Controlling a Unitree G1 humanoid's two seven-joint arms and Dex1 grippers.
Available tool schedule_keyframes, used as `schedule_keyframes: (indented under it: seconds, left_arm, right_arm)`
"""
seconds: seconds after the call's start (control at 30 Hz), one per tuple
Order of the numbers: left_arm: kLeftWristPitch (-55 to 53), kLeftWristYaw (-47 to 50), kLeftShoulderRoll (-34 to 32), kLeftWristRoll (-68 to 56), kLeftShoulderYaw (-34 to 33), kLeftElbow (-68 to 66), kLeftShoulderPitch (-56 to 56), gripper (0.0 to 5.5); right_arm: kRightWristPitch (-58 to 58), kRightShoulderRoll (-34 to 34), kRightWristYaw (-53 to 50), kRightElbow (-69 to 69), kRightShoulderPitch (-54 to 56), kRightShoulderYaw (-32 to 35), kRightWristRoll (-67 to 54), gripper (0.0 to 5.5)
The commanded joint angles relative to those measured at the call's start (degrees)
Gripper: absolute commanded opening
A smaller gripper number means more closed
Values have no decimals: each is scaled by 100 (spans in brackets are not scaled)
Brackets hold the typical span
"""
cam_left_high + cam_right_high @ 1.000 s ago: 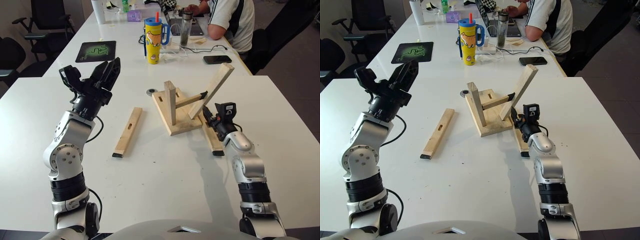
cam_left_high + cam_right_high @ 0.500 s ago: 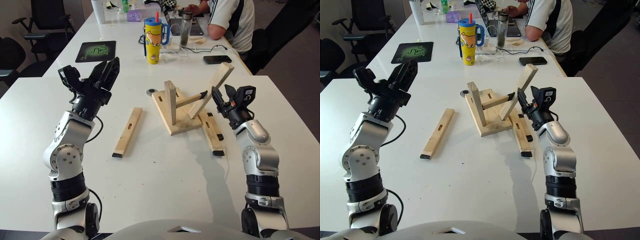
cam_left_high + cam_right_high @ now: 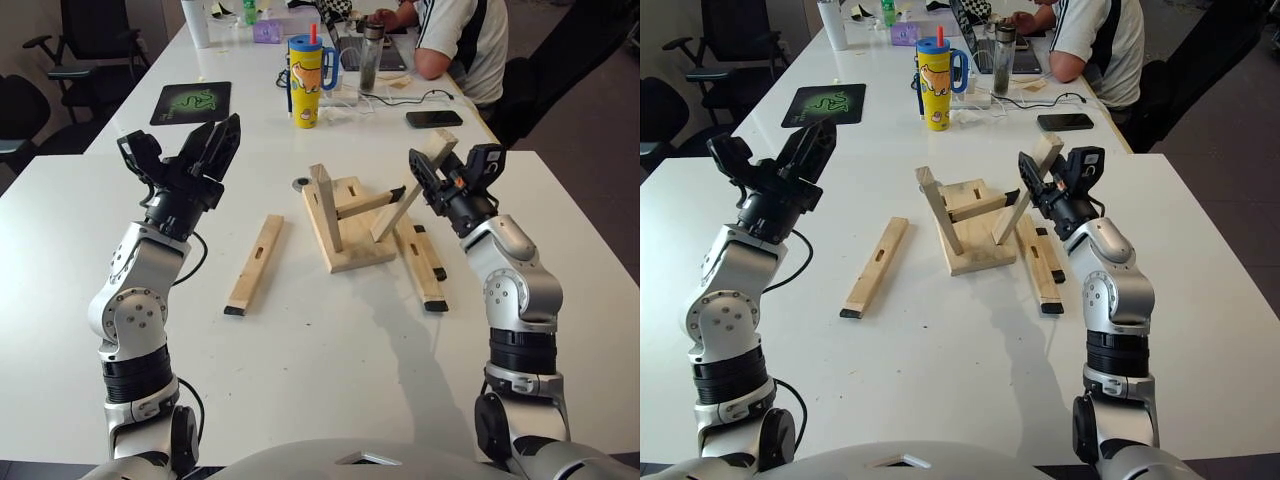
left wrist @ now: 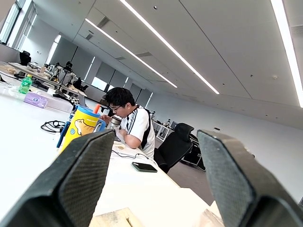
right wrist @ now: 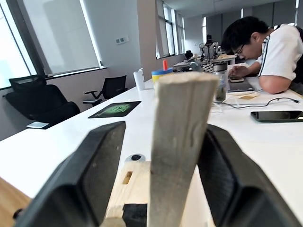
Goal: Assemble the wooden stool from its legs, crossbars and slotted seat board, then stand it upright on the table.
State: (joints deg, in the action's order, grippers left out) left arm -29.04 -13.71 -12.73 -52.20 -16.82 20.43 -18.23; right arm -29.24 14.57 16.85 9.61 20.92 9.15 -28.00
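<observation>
Left gripper (image 3: 182,140) hangs above the white table (image 3: 330,360) on the robot's left, fingers spread wide, holding nothing. Right gripper (image 3: 436,172) is at the top end of the tilted leg (image 3: 398,207). The right wrist view shows the leg's end between the two fingers (image 5: 94,184), with a gap on one side, so the jaws are parted around it rather than clamped. Seat board (image 3: 352,252) lies flat near the table's middle. A second leg (image 3: 326,205) stands upright from it on the robot's left side. The tilted leg rises from the right side and leans away to the robot's right. A crossbar (image 3: 365,205) runs between the two legs. One loose slotted bar (image 3: 255,262) lies flat well to the left of the board. Two more wooden bars (image 3: 425,265) lie side by side just right of it, under the right arm. A yellow cup (image 3: 308,85) and a phone (image 3: 434,118) sit on the table beyond.
</observation>
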Motion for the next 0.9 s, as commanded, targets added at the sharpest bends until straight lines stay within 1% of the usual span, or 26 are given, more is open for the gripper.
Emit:
schedule_keyframes:
  seconds: [0.03,0.23,0.47,0.6,0.7,0.8,0.9]
  left_arm:
    - [52,48,-9,67,-12,-58,16,320]
    - [142,103,-8,275,33,-194,33,320]
    - [247,128,-50,804,190,-397,59,320]
    - [243,145,1,855,194,-376,-32,320]
    - [101,201,116,686,270,-269,-100,320]
    - [-121,355,343,443,469,-43,-93,320]
    - [-272,451,391,727,921,117,-74,320]
  right_arm:
    - [-473,-105,-31,422,-252,-198,-183,253]
    - [-446,-50,-190,598,-319,-237,23,253]
    - [-346,-53,-259,818,-70,-248,140,253]
    - [-287,-38,-325,952,12,-265,221,253]
    - [-200,-87,-438,1037,178,-149,248,253]
    - [-174,-101,-526,1034,330,-43,213,253]
    - [-171,-111,-541,964,435,-1,183,253]
